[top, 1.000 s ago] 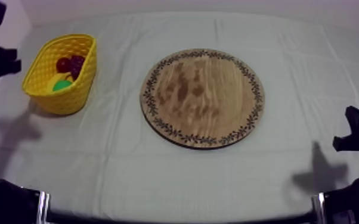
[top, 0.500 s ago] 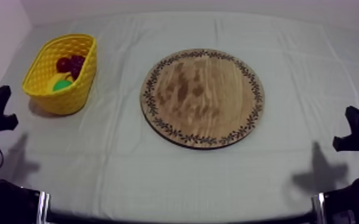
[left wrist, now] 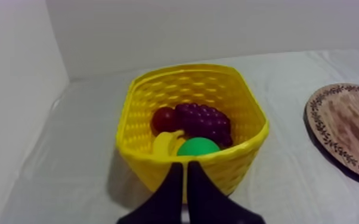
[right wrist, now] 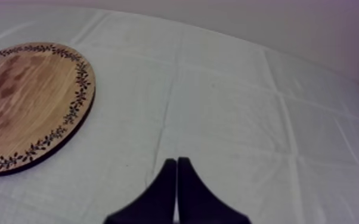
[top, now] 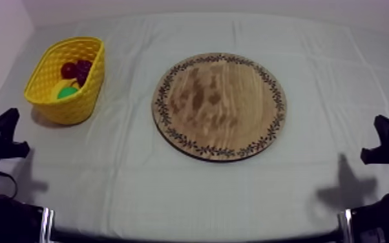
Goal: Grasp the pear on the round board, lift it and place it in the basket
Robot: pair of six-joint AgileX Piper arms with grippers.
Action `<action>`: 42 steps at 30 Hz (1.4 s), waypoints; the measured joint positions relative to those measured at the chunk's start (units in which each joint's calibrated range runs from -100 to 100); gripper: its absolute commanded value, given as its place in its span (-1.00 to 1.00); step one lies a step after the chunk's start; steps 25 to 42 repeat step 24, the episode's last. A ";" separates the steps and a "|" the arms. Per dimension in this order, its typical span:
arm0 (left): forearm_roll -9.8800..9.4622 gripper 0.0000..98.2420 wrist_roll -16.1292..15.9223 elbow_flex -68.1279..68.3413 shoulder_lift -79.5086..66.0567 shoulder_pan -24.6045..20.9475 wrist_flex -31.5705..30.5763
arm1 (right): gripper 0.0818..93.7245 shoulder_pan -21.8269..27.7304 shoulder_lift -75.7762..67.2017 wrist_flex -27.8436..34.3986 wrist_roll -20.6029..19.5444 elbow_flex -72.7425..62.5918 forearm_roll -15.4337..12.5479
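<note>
The pear (top: 67, 92) is seen inside the yellow basket (top: 74, 108), at the upper left of the top view. It is lodged at the wall nearest the left tool (left wrist: 183, 165), just beside the banana (left wrist: 166, 143). The wooden board (top: 219, 106), at the centre of that frame, is bare. The placing is therefore judged to be done, and what is left is taken to be the parking of the arms.

The left tool is clenched on nothing, its fingers laid together as a narrow wedge aimed at the basket's near wall. In the top view its arm is found low at the left edge, apart from the basket. The right tool (right wrist: 176, 159) is likewise clenched and empty, held over bare cloth near the board, with its arm at the right edge of the top view.

For this step to be done well, the left arm should be led away from the basket's rim, not across it, so that the light basket is not nudged or tipped. A low, slow path over the surface (top: 190, 187) is advised, and no reopening of the fingers is called for. The right arm can be let alone.

Counted: one basket, one board, one pear, one banana, one bunch of grapes (left wrist: 204, 119), one small red fruit (left wrist: 164, 119), two tools. All four fruits are held in the basket.
</note>
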 measured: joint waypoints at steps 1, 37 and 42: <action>0.29 -1.00 0.24 0.07 -0.48 -0.09 0.29 | -0.99 0.00 0.00 0.00 0.00 0.00 0.00; 0.51 -1.00 1.47 0.20 -1.19 -1.09 0.76 | -0.99 0.03 0.00 0.00 0.00 0.00 0.00; 0.51 -1.00 1.47 0.20 -1.19 -1.09 0.76 | -0.99 0.03 0.00 0.00 0.00 0.00 0.00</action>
